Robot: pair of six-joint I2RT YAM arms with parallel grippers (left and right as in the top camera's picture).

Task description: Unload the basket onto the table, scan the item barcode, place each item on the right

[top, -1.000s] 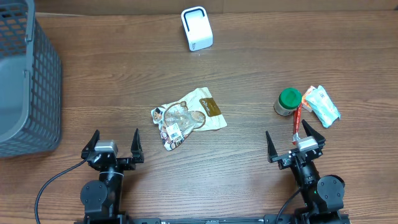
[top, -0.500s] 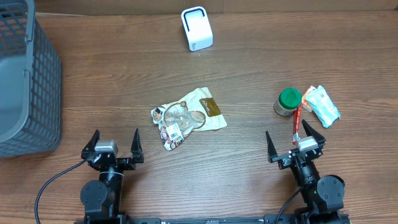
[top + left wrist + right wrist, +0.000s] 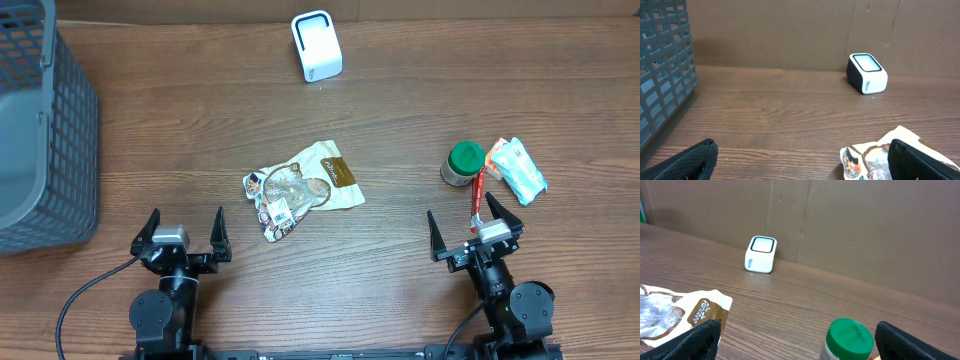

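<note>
Snack pouch lies flat near the middle of the table, crumpled, brown band at its upper right end. A small white label sits on its lower left part; possibly the barcode, too small to read from overhead.

The left wrist view catches only the pouch's top edge; the rest is cut off by the frame bottom and hidden behind a finger. The right wrist view shows the brown end, with the rest running off the left edge.

White scanner stands at the far edge of the table, well apart from the pouch, window facing up.

Left tool is at the near edge, below and left of the pouch, jaws spread wide, holding nothing. Right tool is at the near right, jaws equally wide, empty.

A green-lidded jar stands upright just beyond the right tool. An orange stick packet lies beside the jar, its lower end showing between the tool's fingers. A light blue packet is just right of the jar.

Grey mesh basket sits far left, cut off by the frame; contents cannot be seen.
</note>
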